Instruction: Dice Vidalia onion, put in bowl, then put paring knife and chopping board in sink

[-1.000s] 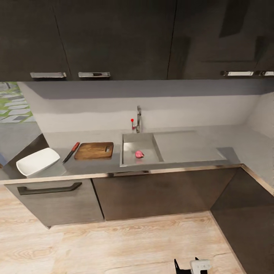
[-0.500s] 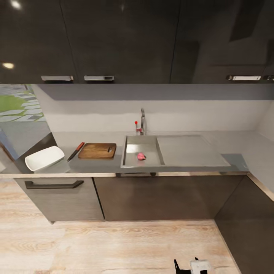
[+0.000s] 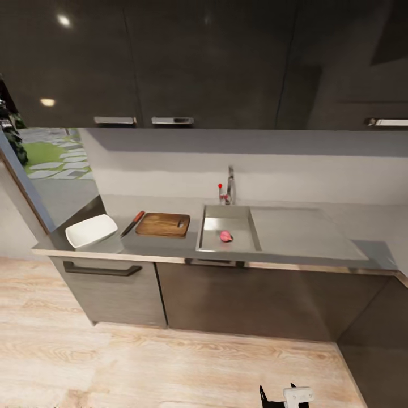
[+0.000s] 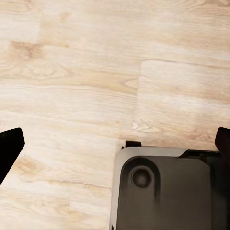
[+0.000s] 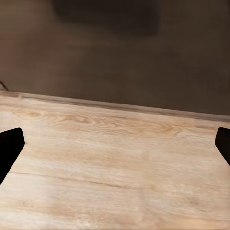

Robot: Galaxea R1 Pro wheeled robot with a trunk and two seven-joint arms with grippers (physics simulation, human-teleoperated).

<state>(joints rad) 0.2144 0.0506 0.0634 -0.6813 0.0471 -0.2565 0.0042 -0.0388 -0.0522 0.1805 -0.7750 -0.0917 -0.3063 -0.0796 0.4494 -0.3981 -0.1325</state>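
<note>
Dark upper cabinets [image 3: 204, 62] with chrome handles [image 3: 172, 120] span twelve o'clock. Below hangs a pale grey backsplash [image 3: 255, 175]. A dark drawer [image 3: 113, 289] with a black bar handle [image 3: 102, 270] sits at eight o'clock. Light wood-plank flooring [image 3: 170, 368] fills six o'clock.

The head camera now looks further left and from a little farther back, so the whole scene sits shifted right in the head view. The sink [image 3: 229, 228], chopping board [image 3: 163, 224], paring knife [image 3: 132, 223] and bowl [image 3: 90, 230] keep their places on the countertop [image 3: 158, 245]. More floor [image 3: 170, 362] and the window [image 3: 54, 158] at left come into sight.
</note>
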